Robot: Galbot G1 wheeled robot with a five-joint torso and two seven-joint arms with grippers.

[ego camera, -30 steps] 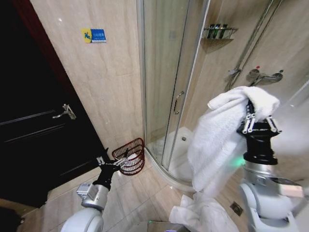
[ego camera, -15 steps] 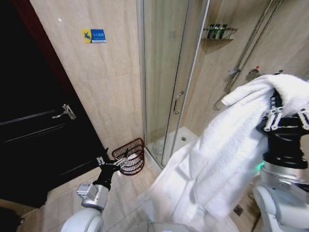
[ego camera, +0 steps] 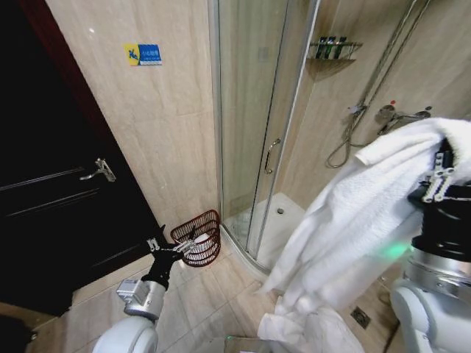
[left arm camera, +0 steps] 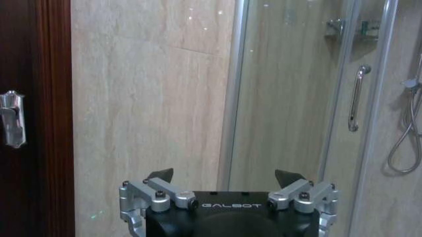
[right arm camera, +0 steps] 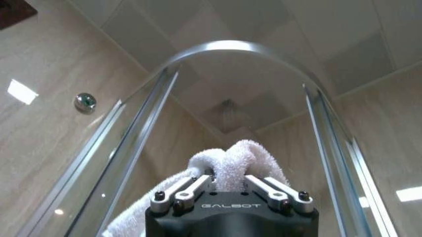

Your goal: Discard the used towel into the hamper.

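Note:
A white towel [ego camera: 346, 220] hangs from my right gripper [ego camera: 444, 173], which is raised at the right edge of the head view. The cloth drapes down and leftward, with its lower end bunched on the floor tiles. In the right wrist view that gripper [right arm camera: 228, 178] is shut on a fold of the towel [right arm camera: 238, 157]. The hamper [ego camera: 200, 237], a dark reddish-brown wire basket, stands on the floor against the wall beside the shower door. My left gripper [ego camera: 179, 248] is held at about door-handle height, well above the hamper, and the left wrist view shows this gripper [left arm camera: 224, 175] open and holding nothing.
A curved glass shower enclosure [ego camera: 250, 132] with a door handle [ego camera: 271, 156] stands to the right of the hamper. At the left is a dark door [ego camera: 51, 198] with a lever handle [ego camera: 99, 170]. A floor drain [ego camera: 360, 317] lies near the towel's end. A shelf of bottles [ego camera: 335, 48] hangs inside the shower.
My right arm has carried the towel to the right. The hanging cloth swung out leftward and has settled back. The left arm and hamper have not moved.

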